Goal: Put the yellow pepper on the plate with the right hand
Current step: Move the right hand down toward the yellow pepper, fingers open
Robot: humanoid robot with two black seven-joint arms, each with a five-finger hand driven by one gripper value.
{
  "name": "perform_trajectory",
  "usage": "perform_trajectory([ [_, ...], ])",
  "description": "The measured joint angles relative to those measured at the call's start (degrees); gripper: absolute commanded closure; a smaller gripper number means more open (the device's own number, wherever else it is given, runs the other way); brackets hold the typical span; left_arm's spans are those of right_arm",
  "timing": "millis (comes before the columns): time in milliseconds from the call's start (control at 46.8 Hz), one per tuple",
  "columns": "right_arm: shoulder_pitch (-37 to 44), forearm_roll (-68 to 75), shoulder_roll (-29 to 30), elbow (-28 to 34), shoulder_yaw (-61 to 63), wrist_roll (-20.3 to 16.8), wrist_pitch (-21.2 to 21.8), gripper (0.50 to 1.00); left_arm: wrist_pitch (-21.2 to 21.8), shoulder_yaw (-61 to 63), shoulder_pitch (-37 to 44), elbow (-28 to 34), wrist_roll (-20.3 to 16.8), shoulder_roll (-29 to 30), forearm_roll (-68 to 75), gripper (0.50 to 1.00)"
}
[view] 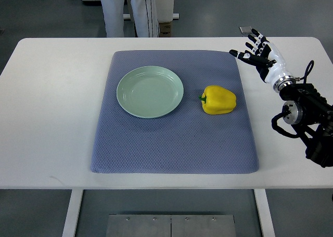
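A yellow pepper (219, 100) with a green stem lies on its side on the blue-grey mat (174, 138), right of centre. A pale green plate (150, 91) sits empty on the mat to the pepper's left, a small gap between them. My right hand (257, 51) hovers over the table's far right, beyond the mat's upper right corner, its fingers spread and holding nothing. It is up and to the right of the pepper, well apart from it. The left arm does not show.
The mat lies on a white table (47, 117). A person in white trousers (130, 10) stands behind the table's far edge. My right arm's dark joints and cables (307, 117) hang over the table's right edge.
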Motion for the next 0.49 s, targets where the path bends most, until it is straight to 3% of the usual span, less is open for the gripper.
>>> perform_trajectory([
  [491, 4.52, -4.29, -8.53, 9.24, -16.57, 0.99, 0.49, 0.502, 0.01, 0.00, -0.02, -0.02, 0.00, 0.00, 0.00, 0.500],
])
